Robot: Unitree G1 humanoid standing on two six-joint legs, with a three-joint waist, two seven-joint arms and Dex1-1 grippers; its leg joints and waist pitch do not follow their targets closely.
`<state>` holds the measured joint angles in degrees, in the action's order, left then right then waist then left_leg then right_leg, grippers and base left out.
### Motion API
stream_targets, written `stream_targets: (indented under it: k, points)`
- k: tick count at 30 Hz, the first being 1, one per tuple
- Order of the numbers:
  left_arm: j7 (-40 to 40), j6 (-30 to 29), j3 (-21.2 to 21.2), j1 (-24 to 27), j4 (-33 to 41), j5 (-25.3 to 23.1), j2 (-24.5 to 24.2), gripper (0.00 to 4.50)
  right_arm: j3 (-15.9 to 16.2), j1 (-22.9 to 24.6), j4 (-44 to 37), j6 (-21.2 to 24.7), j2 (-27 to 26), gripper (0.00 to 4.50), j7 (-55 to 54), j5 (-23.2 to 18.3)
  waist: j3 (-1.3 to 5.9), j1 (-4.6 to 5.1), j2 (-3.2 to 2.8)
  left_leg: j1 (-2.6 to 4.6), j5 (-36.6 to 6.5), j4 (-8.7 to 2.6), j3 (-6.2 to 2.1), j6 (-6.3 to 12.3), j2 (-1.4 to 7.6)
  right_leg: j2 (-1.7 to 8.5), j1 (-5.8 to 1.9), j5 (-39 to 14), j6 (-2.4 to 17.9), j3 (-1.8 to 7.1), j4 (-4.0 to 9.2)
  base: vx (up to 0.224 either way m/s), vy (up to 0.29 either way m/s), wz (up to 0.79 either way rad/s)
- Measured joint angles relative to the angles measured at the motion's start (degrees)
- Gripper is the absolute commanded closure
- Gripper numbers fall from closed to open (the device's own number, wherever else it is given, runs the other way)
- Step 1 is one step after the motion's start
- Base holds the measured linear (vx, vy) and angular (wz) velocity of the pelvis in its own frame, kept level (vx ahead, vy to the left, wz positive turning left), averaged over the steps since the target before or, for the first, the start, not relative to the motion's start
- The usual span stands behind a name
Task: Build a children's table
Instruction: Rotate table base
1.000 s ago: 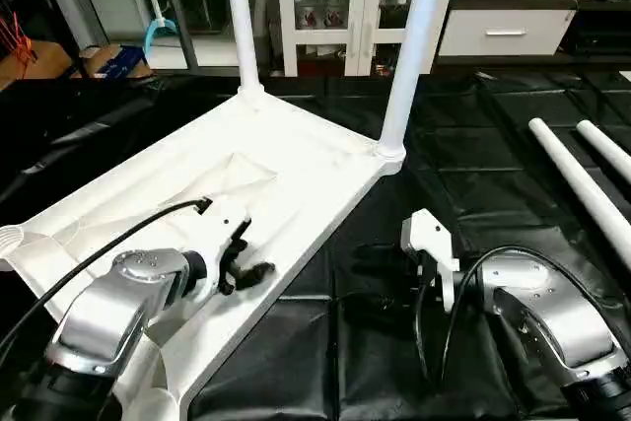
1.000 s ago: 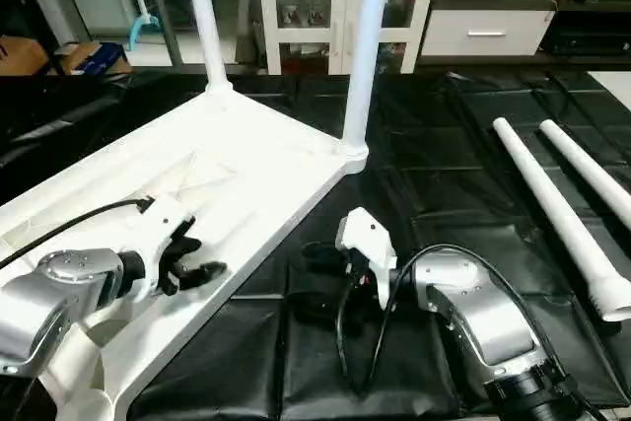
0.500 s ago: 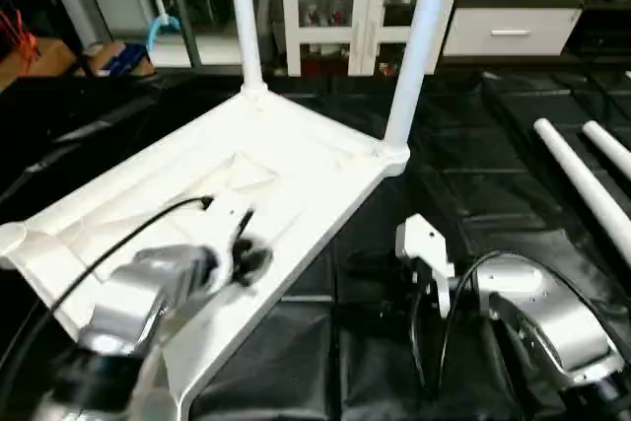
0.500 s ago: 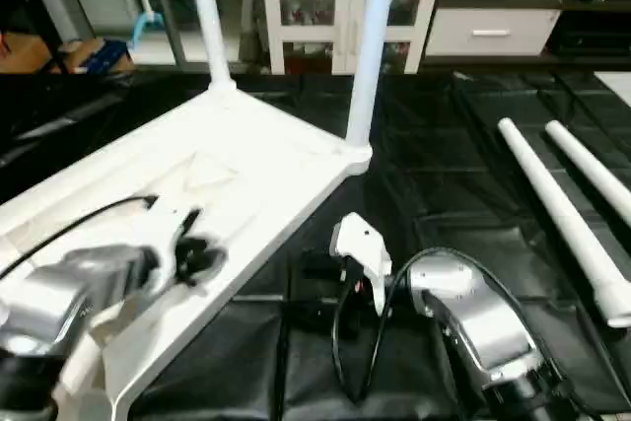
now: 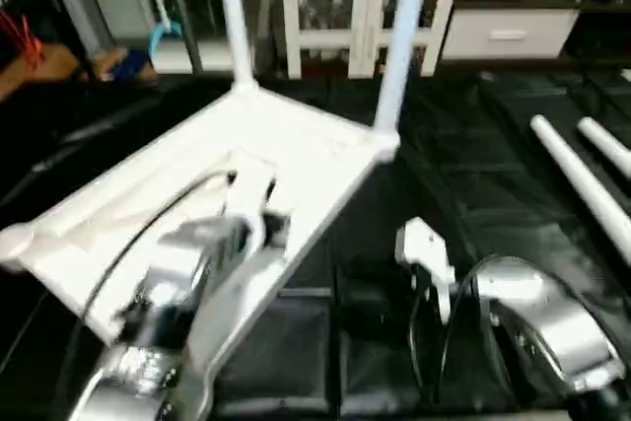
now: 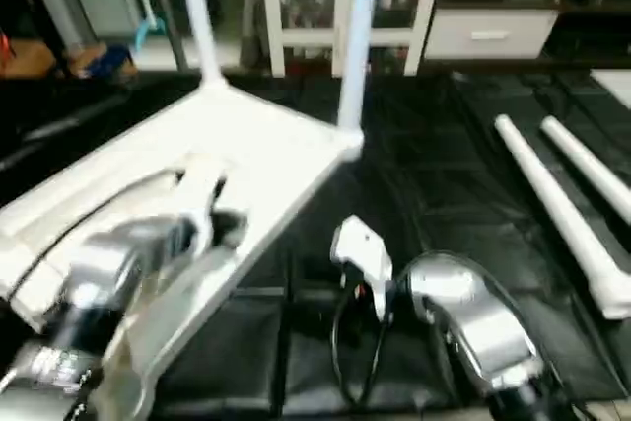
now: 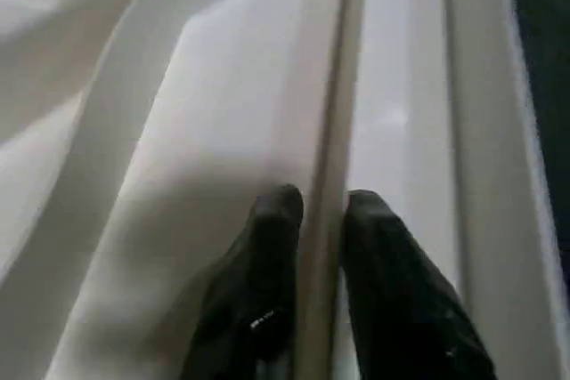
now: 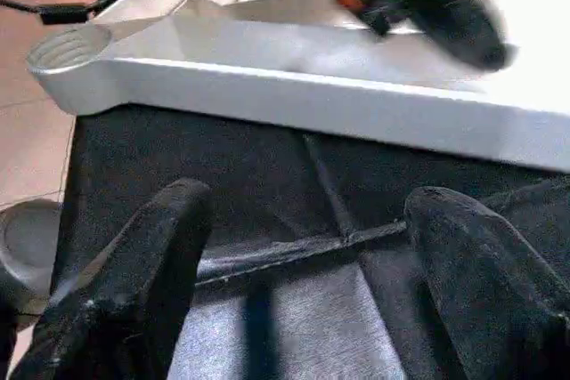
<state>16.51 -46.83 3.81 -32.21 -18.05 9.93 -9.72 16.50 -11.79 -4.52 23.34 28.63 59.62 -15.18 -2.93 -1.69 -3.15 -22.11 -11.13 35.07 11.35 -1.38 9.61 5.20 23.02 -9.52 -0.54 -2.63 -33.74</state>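
Lying upside down on black mat (image 5: 463, 175), 1 table top (image 5: 296, 155) w/ 2 legs (image 5: 399, 36) standing screwed in, 2 loose legs (image 6: 552, 204) lying to the right, left gripper (image 7: 321, 206) pinching a rib of the top, right gripper (image 8: 312, 220) hovering over mat, jaws wide apart.

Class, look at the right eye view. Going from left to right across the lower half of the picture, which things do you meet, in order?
Left gripper over the upturned table top → right gripper over the black mat → two loose table legs.
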Motion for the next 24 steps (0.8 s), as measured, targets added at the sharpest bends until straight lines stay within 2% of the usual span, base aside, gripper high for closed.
stream_targets:
  k: [2,6,10,13,14,16,18,21,24]
  points:
    - [-1.6,2.0,-1.8,-2.1,-3.6,0.5,1.8,3.93,0.0,0.2,0.0,-0.2,0.0,0.73,-0.4,0.1,0.01,0.16,-0.01,-0.02,0.0,0.01,-0.06,0.00,0.00,0.00,0.02,0.0,0.0,-0.09,0.18,0.000,0.000,0.00]
    - [-7.3,14.1,-8.7,-11.2,-17.9,3.8,7.7,4.26,0.4,0.2,0.1,-1.0,-0.8,0.73,-1.4,1.3,-0.01,-0.02,0.02,-0.30,0.1,0.01,-0.17,0.14,0.04,0.07,0.02,0.2,0.1,-0.44,0.69,0.000,0.000,0.00]
    - [-8.9,23.0,-10.2,-16.7,-23.6,3.8,8.8,4.37,0.7,0.2,0.2,-1.3,-0.9,0.73,-1.8,1.6,0.04,-0.11,-0.05,-0.27,0.1,0.14,-0.13,0.24,0.00,0.17,-0.03,0.6,0.3,-0.46,0.70,0.000,0.000,0.00]
    - [-9.5,28.9,-9.5,-17.9,-26.9,1.8,9.0,4.37,0.9,0.2,0.2,-1.5,-0.9,0.73,-2.1,1.9,0.07,-0.18,-0.10,-0.29,0.1,0.13,-0.13,0.24,0.04,0.17,0.00,0.8,0.6,-0.50,0.65,0.000,0.000,0.00]
    - [-9.2,29.9,-9.4,-17.8,-27.2,1.5,8.9,4.20,0.9,0.2,0.1,-1.5,-0.9,0.73,-2.2,2.0,0.08,-0.18,-0.11,-0.29,0.1,0.13,-0.14,0.25,0.06,0.17,0.00,0.8,0.6,-0.55,0.64,0.052,-0.006,-0.01]
    - [-6.2,31.8,-8.2,-17.6,-26.7,1.0,8.0,4.08,0.9,0.2,0.1,-1.6,-0.9,0.73,-2.4,2.2,0.08,-0.26,-0.12,-0.50,0.1,0.11,-0.15,0.35,0.18,0.17,0.13,0.8,0.6,-0.77,0.66,0.052,-0.007,0.00]
    - [-2.2,31.5,-7.2,-15.8,-21.9,1.1,5.8,3.98,0.9,0.3,0.1,-1.6,-1.0,0.73,-2.8,2.3,0.10,-0.26,-0.15,-0.70,0.2,0.10,-0.20,0.64,0.29,0.14,0.30,0.7,0.6,-0.96,0.64,0.000,0.000,0.00]
    - [3.7,26.0,-5.6,-10.0,-10.1,2.3,0.3,3.58,0.9,0.4,-0.1,-1.7,-1.1,0.73,-3.1,2.3,0.18,-0.26,-0.28,-0.83,0.2,0.06,-0.19,0.64,0.41,0.08,0.51,0.7,0.6,-1.02,0.52,0.000,0.000,0.00]
    - [7.8,20.7,-5.0,-4.8,-2.5,3.7,-4.7,3.31,1.0,0.5,0.0,-1.7,-1.2,0.73,-3.1,2.3,0.17,-0.56,-0.32,-0.80,0.3,0.10,-0.16,0.59,0.44,0.10,0.46,0.7,0.6,-1.06,0.41,0.000,0.000,0.00]
